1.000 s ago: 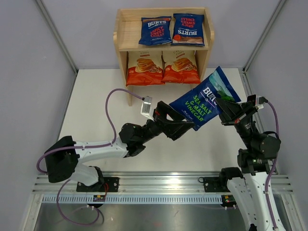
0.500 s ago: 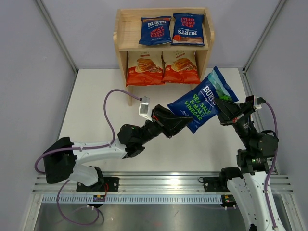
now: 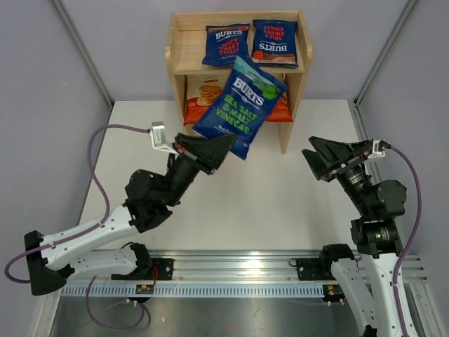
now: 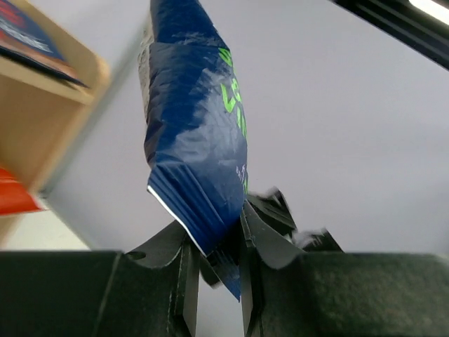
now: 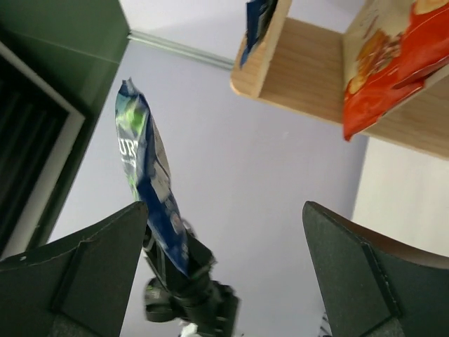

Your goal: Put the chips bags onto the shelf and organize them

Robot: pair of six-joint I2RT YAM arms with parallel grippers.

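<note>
Orange-red bags [image 3: 200, 104] partly behind blue bag [image 3: 240, 109]

2 orange bags [image 3: 198, 97] partly behind blue bag [image 3: 240, 107]

The blue bag [image 3: 240, 107] is glossy, crinkled film that catches light along its creases; the orange-red bags [image 3: 200, 91] shine likewise. The shelf [image 3: 184, 49] is pale, smooth, matt wood. The left gripper [image 3: 223, 144] and right gripper [image 3: 319, 160] look like matt black plastic, and the table [image 3: 280, 196] is matt white

white table [image 3: 280, 210], grey walls [image 3: 42, 105], aluminium rail [image 3: 231, 275]
</note>
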